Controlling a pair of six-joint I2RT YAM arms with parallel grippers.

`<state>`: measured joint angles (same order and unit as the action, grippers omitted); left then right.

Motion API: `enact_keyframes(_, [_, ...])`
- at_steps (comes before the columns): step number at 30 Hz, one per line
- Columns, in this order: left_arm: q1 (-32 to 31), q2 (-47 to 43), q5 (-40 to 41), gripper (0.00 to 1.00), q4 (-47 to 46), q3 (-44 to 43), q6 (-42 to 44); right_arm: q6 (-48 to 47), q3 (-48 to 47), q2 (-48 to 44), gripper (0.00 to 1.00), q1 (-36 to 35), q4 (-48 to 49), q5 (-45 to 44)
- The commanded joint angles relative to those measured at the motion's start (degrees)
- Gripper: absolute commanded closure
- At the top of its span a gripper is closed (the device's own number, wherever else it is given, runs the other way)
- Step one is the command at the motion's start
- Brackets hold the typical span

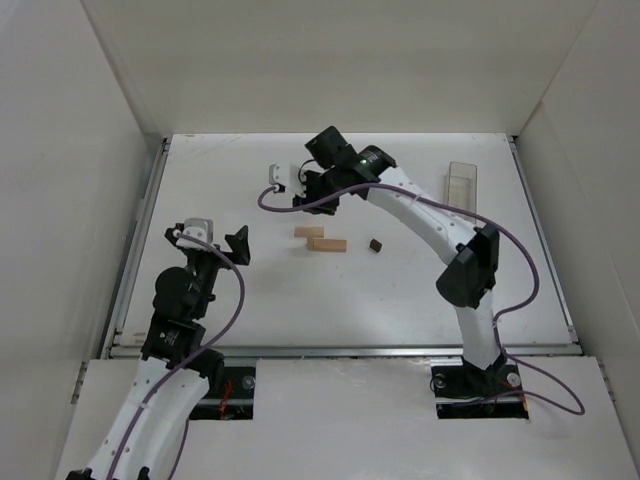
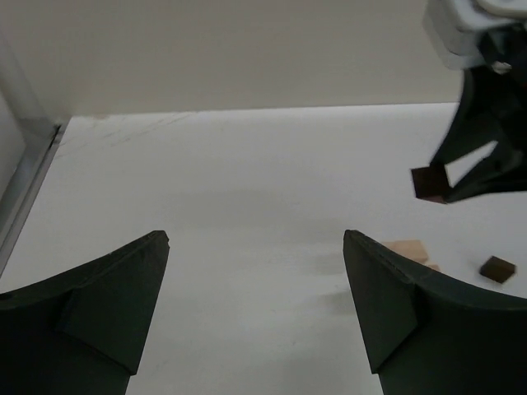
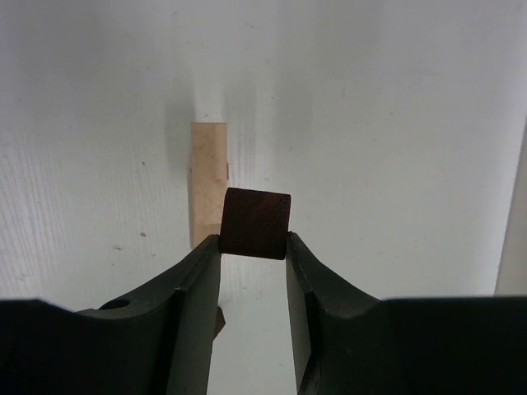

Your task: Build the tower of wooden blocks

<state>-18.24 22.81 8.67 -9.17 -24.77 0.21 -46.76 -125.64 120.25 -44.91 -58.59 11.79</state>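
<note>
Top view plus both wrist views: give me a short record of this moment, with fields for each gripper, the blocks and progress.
Left gripper: open, empty, away to the left
Right gripper: shut on dark block, held off the table
Tan bars: two, lying flat together
Loose dark piece: on table, right of bars
Tower: no dark piece placed yet

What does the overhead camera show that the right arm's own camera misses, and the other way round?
Only overhead: the clear plastic box and the left claw. Only the wrist camera: the dark reddish-brown wooden cube pinched in the right claw. Both: the light tan wooden bars and a loose small dark brown wooden block on the white table.
</note>
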Motion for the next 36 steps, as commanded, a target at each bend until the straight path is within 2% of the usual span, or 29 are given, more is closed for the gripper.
enact_keyframes(1, [0.1, -2.5, -18.1, 0.17, -4.7, -4.1, 6.5, -0.3, 2.7, -5.7, 1.00, 0.4, 7.3, 5.1])
enact_keyframes(4, [0.1, -1.3, -28.7, 0.18, -3.5, -7.4, 10.6, -1.9, 6.5, -9.3, 1.00, 1.0, 9.1, 7.0])
enact_keyframes(5, [0.1, 1.2, -37.1, 0.18, -2.9, -8.4, 12.0, -3.3, 8.0, -10.6, 1.00, 1.0, 9.9, 8.6])
enact_keyframes(8, [0.1, 7.4, -51.1, 0.13, 1.2, -13.4, 17.0, -4.4, 16.8, -17.5, 1.00, 1.0, 16.7, 10.3])
enact_keyframes(10, [0.1, 15.7, -56.5, 0.10, 4.9, -19.6, 20.0, -4.4, 22.3, -20.7, 1.00, 1.0, 21.1, 10.3])
enact_keyframes(13, [0.1, 26.3, -64.7, 0.08, 12.9, -28.3, 28.4, -5.4, 24.7, -24.4, 1.00, 1.0, 21.7, 10.8])
enact_keyframes(14, [0.1, 30.8, -67.1, 0.08, 17.8, -30.4, 35.5, -6.0, 26.0, -25.5, 1.00, 1.0, 21.7, 11.3])
enact_keyframes(15, [0.1, 30.9, -67.7, 0.08, 20.6, -32.3, 35.6, -6.0, 26.7, -26.0, 1.00, 1.0, 21.7, 12.2])
enact_keyframes(16, [0.1, 34.5, -67.7, 0.08, 23.2, -34.2, 43.4, -6.0, 27.3, -26.5, 1.00, 1.0, 21.7, 12.7])
enact_keyframes(19, [0.1, 39.1, -66.9, 0.11, 30.4, -38.8, 51.4, -6.0, 30.1, -28.1, 1.00, 1.0, 22.5, 12.7])
enact_keyframes(20, [-1.3, 40.1, -66.9, 0.13, 32.4, -40.7, 57.6, -6.0, 30.6, -28.1, 1.00, 1.0, 23.1, 13.3])
enact_keyframes(22, [-1.8, 41.5, -66.1, 0.22, 37.5, -42.2, 61.7, -6.0, 31.3, -28.7, 1.00, 1.0, 23.1, 13.9])
enact_keyframes(23, [-2.3, 42.1, -67.0, 0.26, 36.5, -42.9, 60.2, -6.0, 31.3, -28.7, 1.00, 1.0, 23.7, 13.9])
enact_keyframes(27, [-2.8, 43.4, -67.6, 0.27, 35.4, -42.9, 59.1, -6.0, 32.5, -29.2, 1.00, 1.0, 24.8, 15.7])
enact_keyframes(31, [-4.2, 44.0, -63.6, 0.37, 31.6, -41.5, 58.6, -6.0, 32.5, -29.2, 1.00, 1.0, 25.4, 16.2])
enact_keyframes(36, [-4.2, 45.0, -63.0, 0.40, 29.4, -41.0, 58.5, -6.0, 32.5, -30.3, 1.00, 1.0, 25.4, 16.3])
